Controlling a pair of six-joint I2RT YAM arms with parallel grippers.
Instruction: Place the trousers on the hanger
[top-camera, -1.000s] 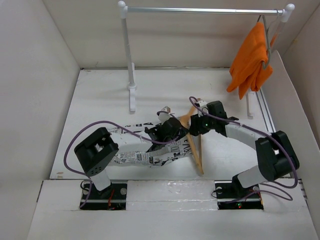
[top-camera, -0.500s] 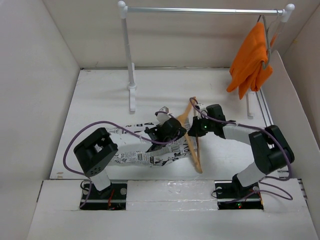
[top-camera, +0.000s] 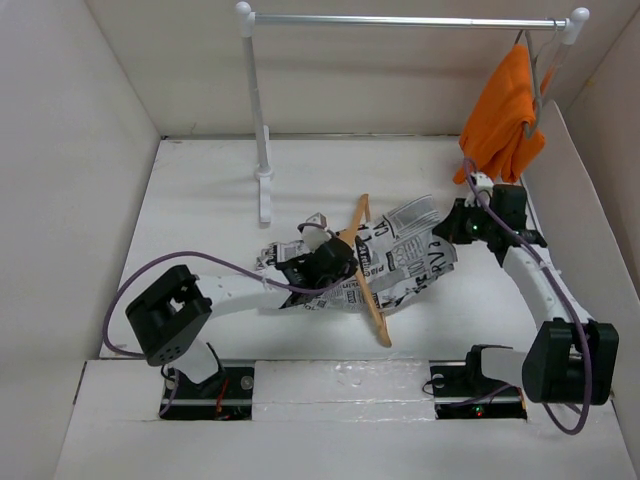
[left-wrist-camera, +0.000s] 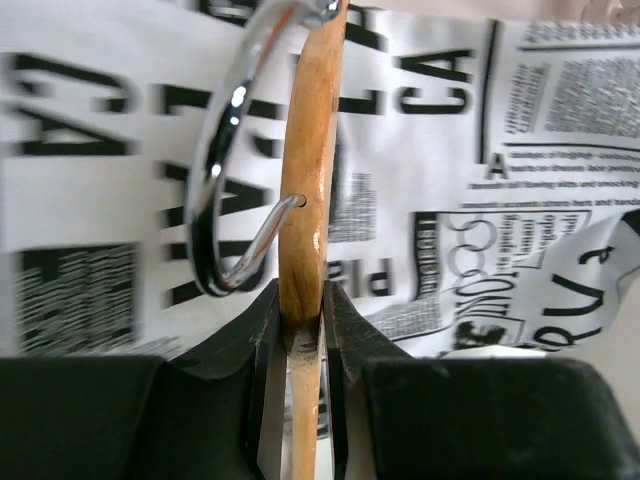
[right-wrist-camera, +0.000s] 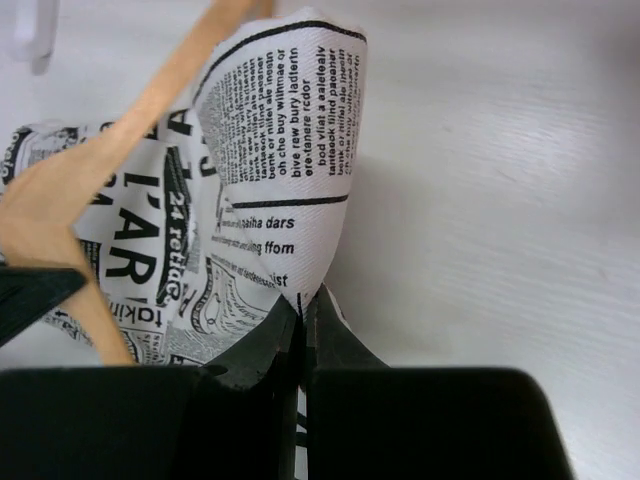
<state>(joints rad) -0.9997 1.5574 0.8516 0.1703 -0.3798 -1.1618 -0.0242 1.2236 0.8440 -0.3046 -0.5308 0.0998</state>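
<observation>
The tan wooden hanger (top-camera: 372, 285) lies slanted at mid-table, and my left gripper (top-camera: 326, 264) is shut on its wooden bar (left-wrist-camera: 305, 180) just below the metal hook (left-wrist-camera: 222, 180). The newspaper-print trousers (top-camera: 402, 255) spread from the left gripper across the hanger toward the right. My right gripper (top-camera: 462, 226) is shut on a pinched fold of the trousers (right-wrist-camera: 285, 150), holding the cloth raised to the hanger's right. In the right wrist view the hanger (right-wrist-camera: 95, 190) crosses in front of the fabric on the left.
A white clothes rack stands at the back, with its post (top-camera: 258, 120) on the left and its rail (top-camera: 400, 20) across the top. An orange garment (top-camera: 500, 120) hangs on another hanger at the rail's right end, just behind my right gripper. White walls enclose the table.
My right gripper closed on the trousers and pulled them rightward and back past the hanger. The left gripper kept the hanger, which has tilted and shifted slightly left.
</observation>
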